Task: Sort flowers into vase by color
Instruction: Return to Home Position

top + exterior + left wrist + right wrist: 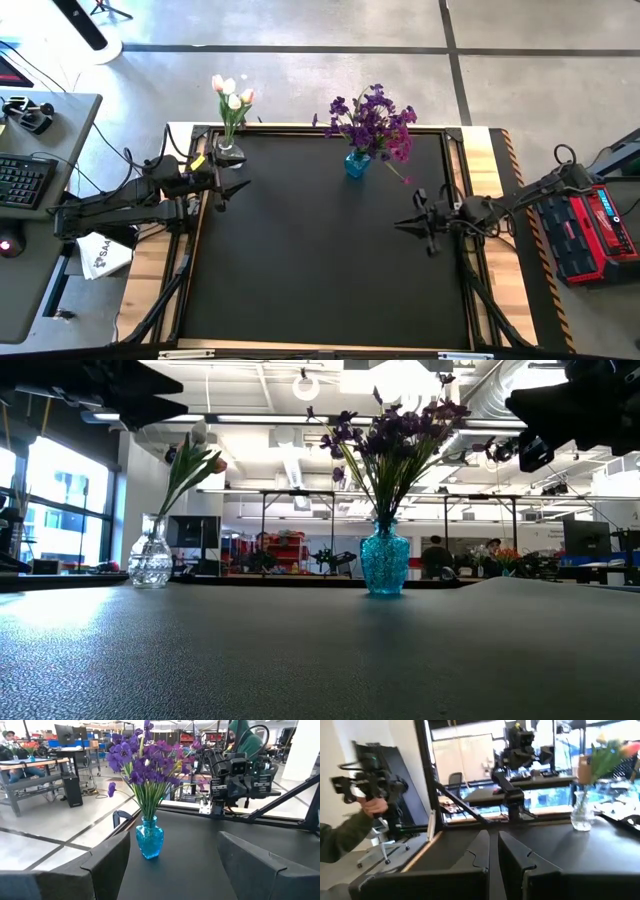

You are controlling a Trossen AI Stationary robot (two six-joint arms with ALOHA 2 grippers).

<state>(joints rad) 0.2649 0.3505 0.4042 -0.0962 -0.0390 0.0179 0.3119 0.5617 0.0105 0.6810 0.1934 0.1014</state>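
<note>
A clear glass vase (229, 152) stands on the black table's far left and holds white and pink tulips (232, 95) by their stems. A blue glass vase (357, 163) stands at the far middle with bushy purple flowers (372, 120) in it. The left wrist view shows this blue vase (149, 837) ahead of my left gripper (175, 865), which is open and holds nothing. In the high view, my left gripper (235, 188) is at the table's left edge, just near of the clear vase. My right gripper (400, 224) is at the right side, shut and holding nothing. It faces the table's left edge.
The black mat (320, 260) lies bare between the two arms and toward the near edge. A red case (590, 225) sits beyond the right edge, and a desk with a keyboard (25, 178) stands to the left. A person's hand (372, 806) holds a device off the table.
</note>
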